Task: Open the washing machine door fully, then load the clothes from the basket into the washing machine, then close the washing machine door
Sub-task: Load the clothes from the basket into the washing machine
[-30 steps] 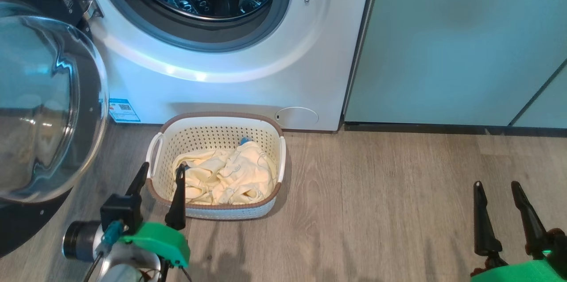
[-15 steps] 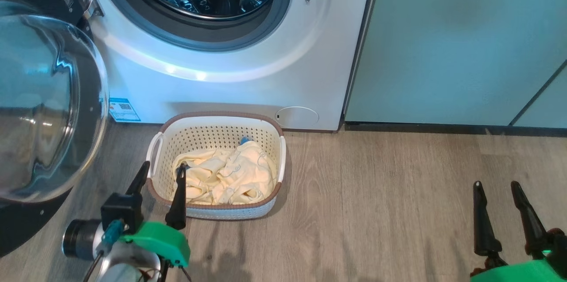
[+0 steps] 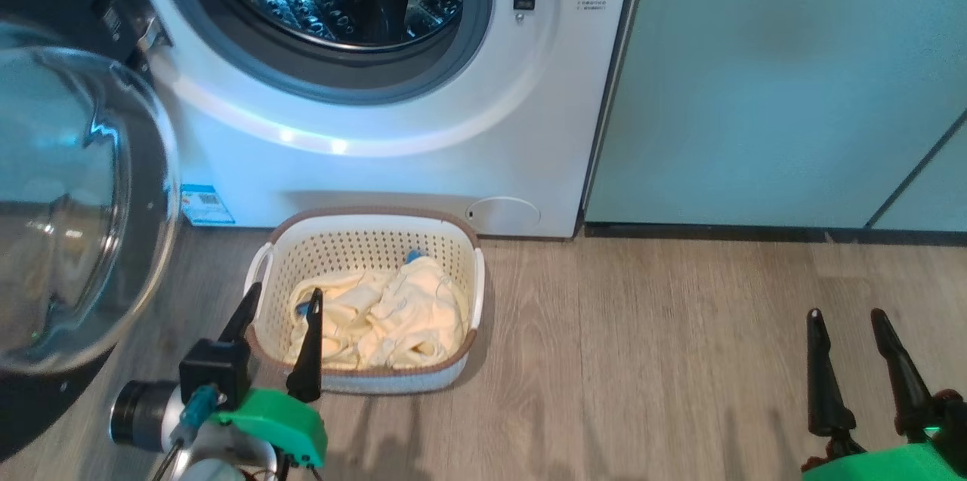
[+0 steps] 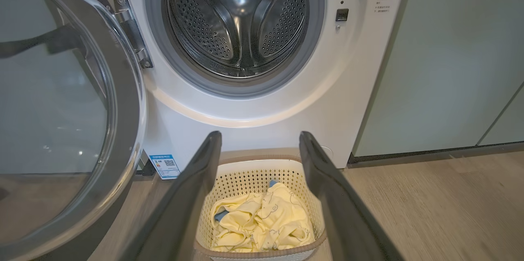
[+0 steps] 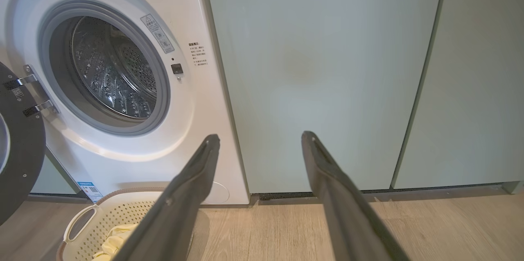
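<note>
One washing machine door [image 3: 75, 201] stands open leftward.

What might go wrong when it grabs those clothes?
The open left pincer hangs by the basket's near rim; a finger may catch it and shove the basket. The clothes are a loose heap, so a pinch may lift only part. The open door stands close beside the pincer; a swing may bump it.
</note>
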Robot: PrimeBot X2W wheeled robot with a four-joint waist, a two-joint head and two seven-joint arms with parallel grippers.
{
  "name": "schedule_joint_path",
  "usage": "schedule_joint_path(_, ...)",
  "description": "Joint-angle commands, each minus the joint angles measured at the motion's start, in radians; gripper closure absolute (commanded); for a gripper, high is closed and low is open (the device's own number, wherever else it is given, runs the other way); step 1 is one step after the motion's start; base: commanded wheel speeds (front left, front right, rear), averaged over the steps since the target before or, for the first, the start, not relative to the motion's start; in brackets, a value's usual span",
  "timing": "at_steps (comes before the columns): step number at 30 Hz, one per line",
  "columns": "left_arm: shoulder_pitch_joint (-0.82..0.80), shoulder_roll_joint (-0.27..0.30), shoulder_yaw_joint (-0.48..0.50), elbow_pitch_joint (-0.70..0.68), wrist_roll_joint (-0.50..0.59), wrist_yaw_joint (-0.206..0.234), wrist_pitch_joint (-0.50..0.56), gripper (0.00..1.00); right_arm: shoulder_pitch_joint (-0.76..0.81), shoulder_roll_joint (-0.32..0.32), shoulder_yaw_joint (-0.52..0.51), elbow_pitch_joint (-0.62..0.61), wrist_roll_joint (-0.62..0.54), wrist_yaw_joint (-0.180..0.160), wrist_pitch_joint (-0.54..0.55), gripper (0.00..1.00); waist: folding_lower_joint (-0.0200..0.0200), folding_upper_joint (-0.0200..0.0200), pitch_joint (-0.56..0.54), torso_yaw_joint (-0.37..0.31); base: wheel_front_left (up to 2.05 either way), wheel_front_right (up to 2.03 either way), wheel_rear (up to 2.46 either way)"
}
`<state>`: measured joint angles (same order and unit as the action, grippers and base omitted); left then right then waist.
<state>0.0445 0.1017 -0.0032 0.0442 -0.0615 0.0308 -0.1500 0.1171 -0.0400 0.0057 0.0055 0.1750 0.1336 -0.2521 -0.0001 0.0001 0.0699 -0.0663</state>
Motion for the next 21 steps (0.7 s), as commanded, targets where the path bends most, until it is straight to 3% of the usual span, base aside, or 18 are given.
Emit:
schedule_joint_path(1,-0.038,0.018,0.031,-0.041,-0.003,0.004,-0.008,0.00,-0.030,-0.010,0.024,-0.037,0.003,-0.003,-0.010,0.00,0.0001,-0.0001,0.001,-0.001,1.81,-1.81,0.00)
schedule_joint_path(11,-0.051,0.024,0.027,-0.043,-0.007,0.016,-0.009,0.00,-0.036,-0.010,0.026,-0.040,0.007,-0.003,-0.010,0.00,0.0001,-0.0001,0.017,-0.003,1.78,-1.77,-0.01)
schedule_joint_path(21,-0.052,0.035,0.014,-0.041,-0.005,0.018,-0.015,0.00,-0.042,-0.010,0.027,-0.039,0.006,-0.003,-0.010,0.00,0.0001,-0.0001,0.024,-0.002,0.51,-0.51,0.00)
